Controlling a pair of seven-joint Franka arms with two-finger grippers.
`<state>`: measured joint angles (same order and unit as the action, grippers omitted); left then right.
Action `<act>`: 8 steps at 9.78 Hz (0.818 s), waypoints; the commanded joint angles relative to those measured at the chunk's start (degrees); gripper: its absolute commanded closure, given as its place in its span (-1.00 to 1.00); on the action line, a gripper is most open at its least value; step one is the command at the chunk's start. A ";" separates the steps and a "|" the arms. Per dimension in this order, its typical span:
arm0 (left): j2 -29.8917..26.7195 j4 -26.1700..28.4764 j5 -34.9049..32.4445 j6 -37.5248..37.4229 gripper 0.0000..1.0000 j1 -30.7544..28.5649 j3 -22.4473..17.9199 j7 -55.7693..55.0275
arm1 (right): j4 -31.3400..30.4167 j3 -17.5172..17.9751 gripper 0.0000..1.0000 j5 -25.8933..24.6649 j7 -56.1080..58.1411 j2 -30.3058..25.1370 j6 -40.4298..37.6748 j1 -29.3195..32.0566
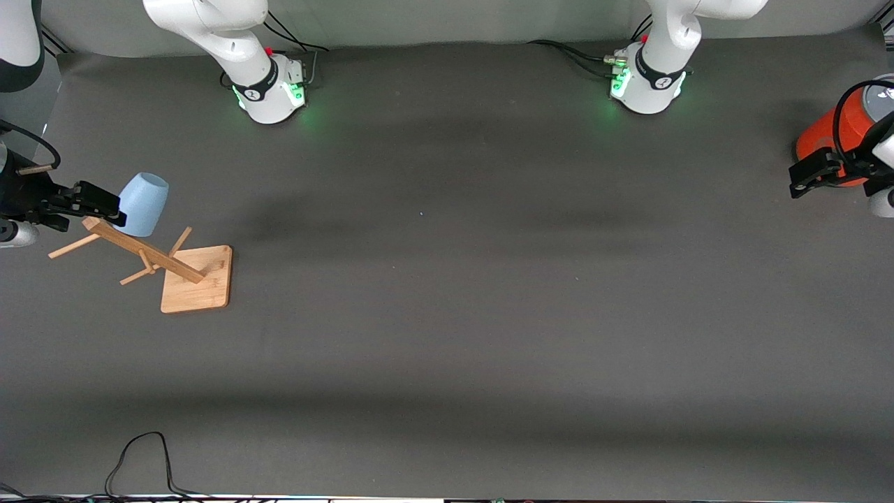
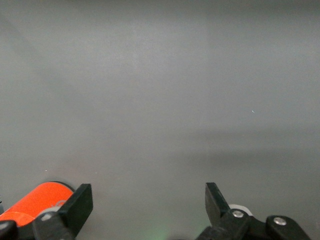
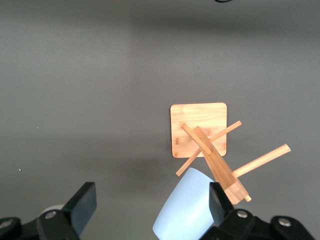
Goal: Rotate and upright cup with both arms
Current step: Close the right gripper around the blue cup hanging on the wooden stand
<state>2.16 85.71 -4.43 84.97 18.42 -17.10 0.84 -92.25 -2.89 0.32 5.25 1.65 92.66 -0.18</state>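
Observation:
The pale-blue cup (image 1: 143, 202) is tilted at the top of a wooden peg rack (image 1: 140, 251), toward the right arm's end of the table. I cannot tell whether a peg holds it. My right gripper (image 1: 105, 204) is open beside the cup. In the right wrist view the cup (image 3: 185, 210) lies between the open fingers, close against one finger (image 3: 217, 202), and the right gripper (image 3: 150, 205) is not closed on it. My left gripper (image 1: 807, 175) is open and empty by the orange canister, as the left wrist view (image 2: 149, 205) also shows.
The rack's square wooden base (image 1: 198, 279) stands on the dark table mat, with several pegs sticking out from its post. An orange canister (image 1: 824, 140) with a grey lid stands at the left arm's end of the table and also shows in the left wrist view (image 2: 35, 200). A black cable (image 1: 140, 454) lies at the near edge.

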 commanded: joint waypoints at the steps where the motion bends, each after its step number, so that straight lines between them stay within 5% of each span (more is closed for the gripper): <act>1: 0.66 -1.86 0.48 -1.74 -1.00 0.57 -0.57 1.00 | -0.12 0.08 -1.00 -0.15 1.00 -0.16 0.07 0.09; 8: 0.74 -1.95 0.48 -1.04 -1.00 0.31 -0.66 0.92 | 0.23 -0.10 -1.00 -0.15 0.73 -0.16 0.06 0.01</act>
<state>2.27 85.41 -4.43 84.94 18.41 -17.24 0.89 -92.25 -2.97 0.32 5.27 1.68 92.63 -0.18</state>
